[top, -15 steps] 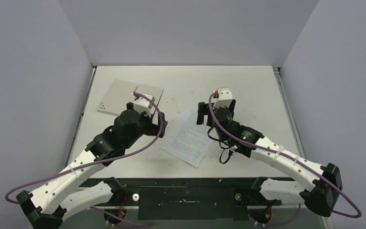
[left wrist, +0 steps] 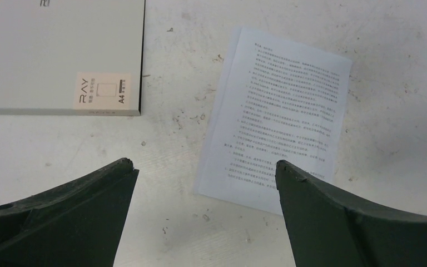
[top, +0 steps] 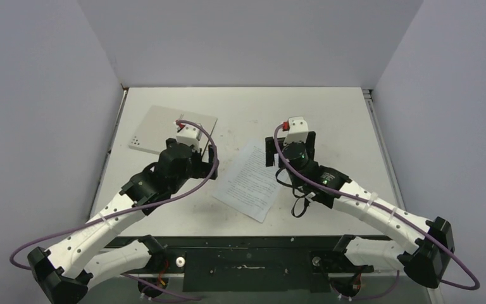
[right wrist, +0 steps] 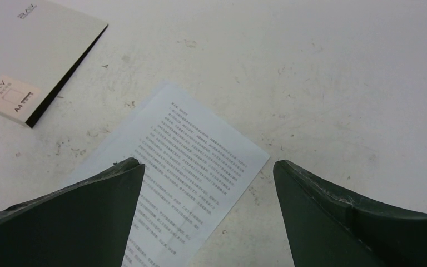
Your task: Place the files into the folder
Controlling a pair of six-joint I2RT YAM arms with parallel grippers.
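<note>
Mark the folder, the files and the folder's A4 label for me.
the folder (top: 155,128): top external view, bare grey cover near its left edge.
the files (top: 248,183): top external view, middle of the printed sheet.
the A4 label (left wrist: 103,93): left wrist view, centre of the beige sticker.

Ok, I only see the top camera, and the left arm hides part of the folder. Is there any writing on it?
Observer: Yes, the folder has a little label near one corner saying RAY and A4.
Operator: Is it open?
Observer: No, closed; the right wrist view shows a thin black edge along its side.
Operator: Is the left gripper holding something?
Observer: No, the left gripper is open and empty.
</note>
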